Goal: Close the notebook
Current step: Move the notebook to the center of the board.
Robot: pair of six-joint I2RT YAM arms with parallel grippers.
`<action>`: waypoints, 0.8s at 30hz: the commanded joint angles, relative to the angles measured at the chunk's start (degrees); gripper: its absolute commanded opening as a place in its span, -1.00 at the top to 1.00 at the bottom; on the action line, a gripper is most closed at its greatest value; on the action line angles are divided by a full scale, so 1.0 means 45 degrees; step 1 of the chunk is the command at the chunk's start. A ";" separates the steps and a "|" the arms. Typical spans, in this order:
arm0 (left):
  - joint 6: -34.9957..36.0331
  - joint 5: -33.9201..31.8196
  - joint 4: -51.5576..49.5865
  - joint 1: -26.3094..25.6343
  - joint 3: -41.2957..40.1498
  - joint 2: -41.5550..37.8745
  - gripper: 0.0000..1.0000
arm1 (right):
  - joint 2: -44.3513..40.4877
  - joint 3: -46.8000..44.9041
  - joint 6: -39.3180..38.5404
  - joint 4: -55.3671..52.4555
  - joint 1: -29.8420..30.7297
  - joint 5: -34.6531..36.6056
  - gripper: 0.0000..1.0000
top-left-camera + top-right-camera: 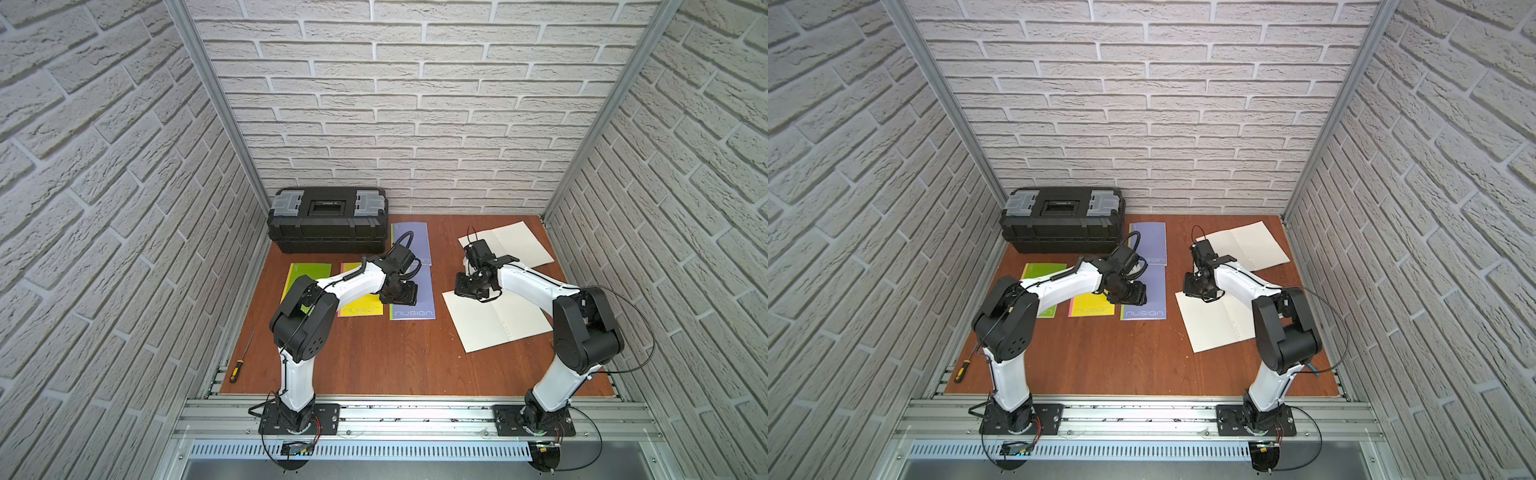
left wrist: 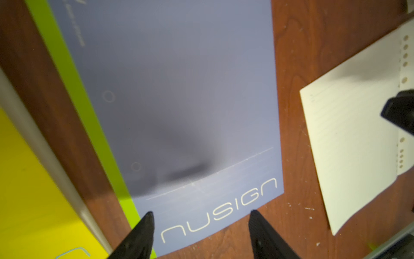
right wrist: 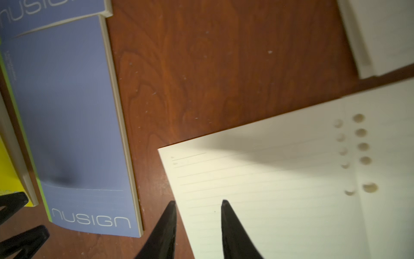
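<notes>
An open notebook (image 1: 496, 320) with cream lined pages lies flat on the right of the wooden table, also seen in the right wrist view (image 3: 280, 179). My right gripper (image 3: 198, 201) hovers over its left page edge. The jaws stand a little apart and open, one fingertip (image 3: 171, 206) at the page's edge, nothing held. My left gripper (image 2: 201, 212) is open over the near end of a closed purple notebook (image 2: 179, 101), its fingers astride the "nusign" lettering. In both top views the grippers (image 1: 405, 293) (image 1: 1196, 286) point down at these books.
A second open notebook (image 1: 513, 243) lies at the back right. Closed green (image 1: 305, 272), yellow (image 1: 361, 309) and another purple notebook (image 1: 411, 239) lie left of centre. A black toolbox (image 1: 328, 218) stands at the back left. A screwdriver (image 1: 241, 361) lies by the left rail.
</notes>
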 commanded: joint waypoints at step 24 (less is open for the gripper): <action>-0.0150 0.1662 -0.0129 -0.2949 0.4837 0.3640 -0.36 | -0.1794 -0.2126 -0.1224 -0.0399 -0.5062 0.0155 0.33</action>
